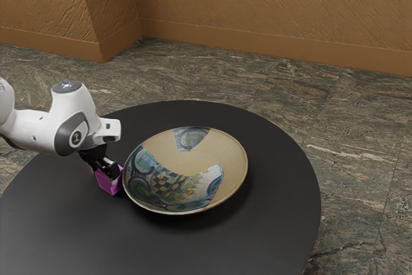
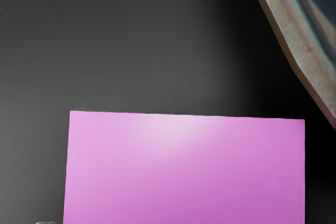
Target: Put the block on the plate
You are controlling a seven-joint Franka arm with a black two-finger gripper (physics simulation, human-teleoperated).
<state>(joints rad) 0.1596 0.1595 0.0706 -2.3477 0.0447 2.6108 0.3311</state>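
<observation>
magenta box-shaped block (image 2: 184,171) at black two-finger gripper (image 1: 108,171), beside patterned round plate (image 1: 193,159), on exterior view's left; can't tell whether fingers grip; closeness probably suits short lift across.

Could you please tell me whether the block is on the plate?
Off it: the block is beside the plate, outside its rim.

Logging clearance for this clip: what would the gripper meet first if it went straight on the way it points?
The pink-purple block, right at the gripper, comes first; below it lies the black table. Any remaining gap is hard to judge.
</observation>
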